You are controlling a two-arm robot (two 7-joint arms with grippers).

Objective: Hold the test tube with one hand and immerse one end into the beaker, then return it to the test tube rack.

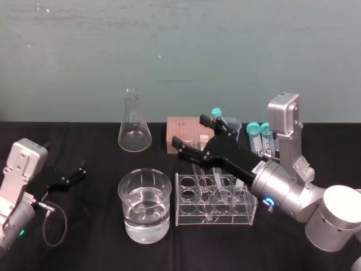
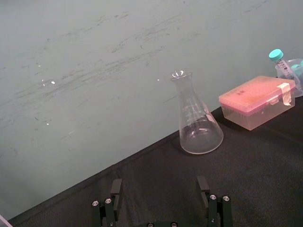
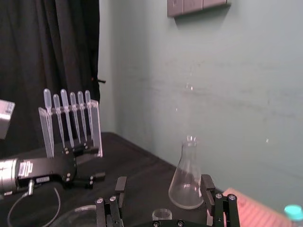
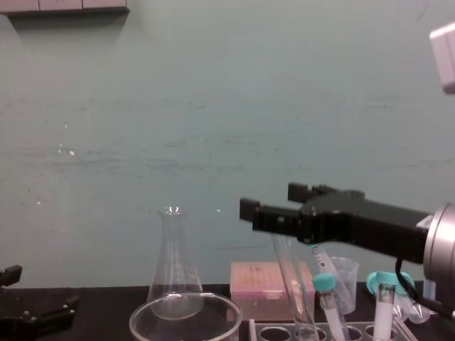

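The test tube (image 4: 291, 284) is a long, slender cylinder of clear, smooth glass with no cap; it stands in the test tube rack (image 1: 186, 217), round end down and open mouth up; its long axis is close to upright, the top leaning slightly toward 11 o'clock in the chest view. The rack is a pale, see-through block with round holes in its top plate; it sits on the black cloth tabletop (image 1: 90, 248) at 3 o'clock from the beaker (image 1: 125, 197). The beaker is a wide, low, thick-rimmed glass vessel, partly filled with clear liquid. A conical flask (image 1: 134, 135) stands at 12 o'clock from it, and a pink box (image 1: 183, 132) with rounded corners lies at 3 o'clock of the flask.

The right tool (image 1: 192, 132), matte black on a silver wrist, hangs over the rack with its jaws spread wide, gripping nothing; in the right wrist view the tube's mouth (image 3: 161, 213) lies between the fingers (image 3: 119, 187), close to the palm, touching neither.

The left tool (image 1: 76, 174) rests low at 9 o'clock of the beaker, well apart from it; its jaws are parted and empty.
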